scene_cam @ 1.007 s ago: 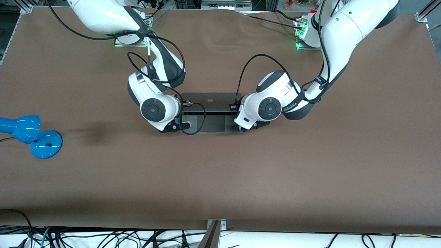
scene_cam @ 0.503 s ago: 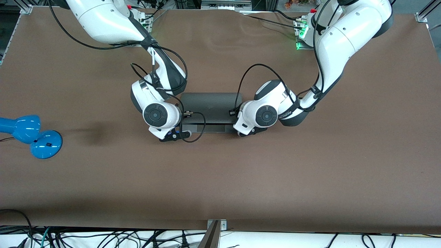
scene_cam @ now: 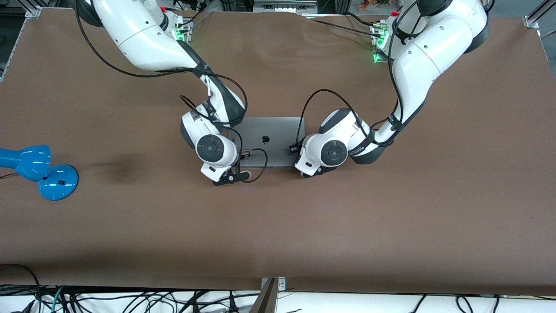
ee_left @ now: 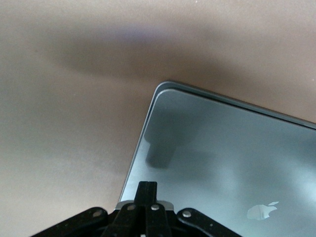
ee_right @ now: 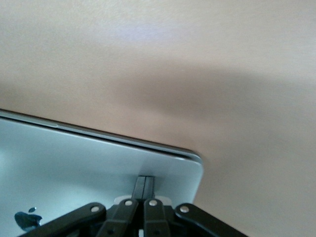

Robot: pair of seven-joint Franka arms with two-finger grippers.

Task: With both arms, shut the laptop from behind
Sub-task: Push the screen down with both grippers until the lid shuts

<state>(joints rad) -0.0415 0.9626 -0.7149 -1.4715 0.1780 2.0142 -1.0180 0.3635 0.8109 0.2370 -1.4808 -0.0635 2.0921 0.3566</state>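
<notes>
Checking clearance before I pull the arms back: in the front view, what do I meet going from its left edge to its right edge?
Blue desk lamp → right gripper → laptop → left gripper.

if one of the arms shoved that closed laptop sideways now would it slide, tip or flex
The laptop lies flat with its lid down on the table, so it would likely slide, not tip. Its smooth metal lid, glossy in the left wrist view, probably offers pads little grip. The left claw and right claw sit shut on its corners; the slim shell looks rigid, so little flex.
</notes>
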